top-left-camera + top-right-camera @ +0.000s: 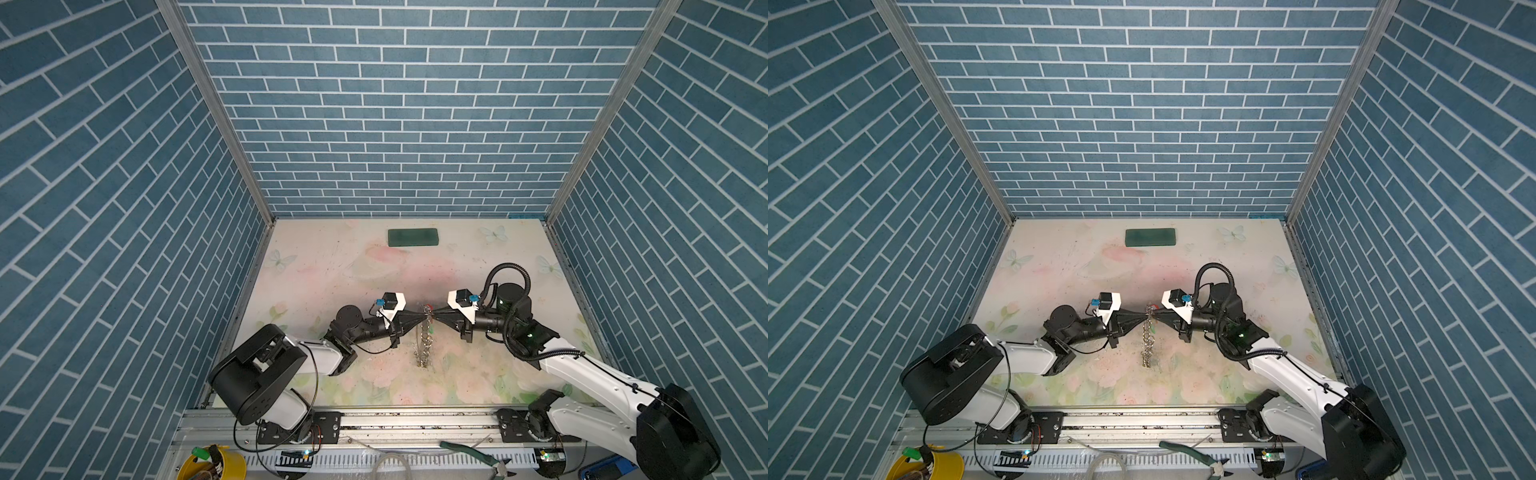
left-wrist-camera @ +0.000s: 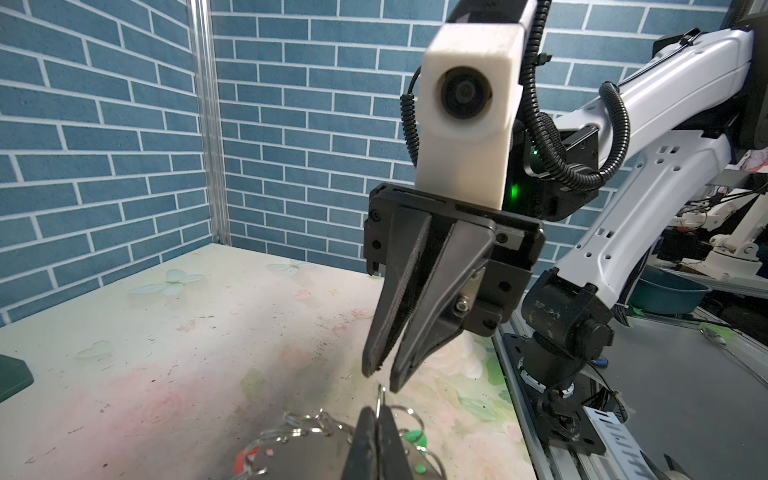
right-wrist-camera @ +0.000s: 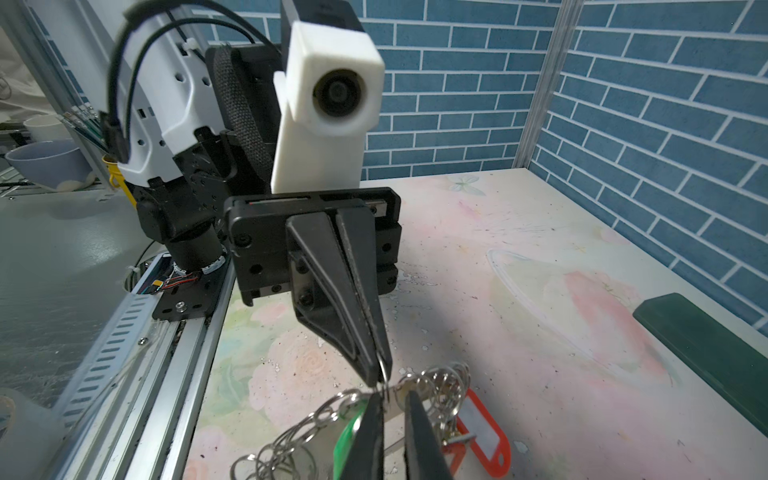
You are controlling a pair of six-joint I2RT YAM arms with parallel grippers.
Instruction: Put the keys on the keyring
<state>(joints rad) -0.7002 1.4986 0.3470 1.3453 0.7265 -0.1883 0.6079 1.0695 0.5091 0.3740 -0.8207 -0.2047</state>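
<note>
The keyring hangs edge-on at mid-table between both grippers, and its lowest split rings reach the table. Its dark grey plate shows in the left wrist view. My left gripper is shut on one small split ring at the top of the hoop. My right gripper faces it tip to tip, with its jaws a narrow gap apart around that same ring. A key with a red tag and one with a green tag hang among the split rings.
A dark green block lies near the back wall. Blue brick-pattern walls close in three sides. A metal rail runs along the front edge, with pliers and a yellow tub beyond it.
</note>
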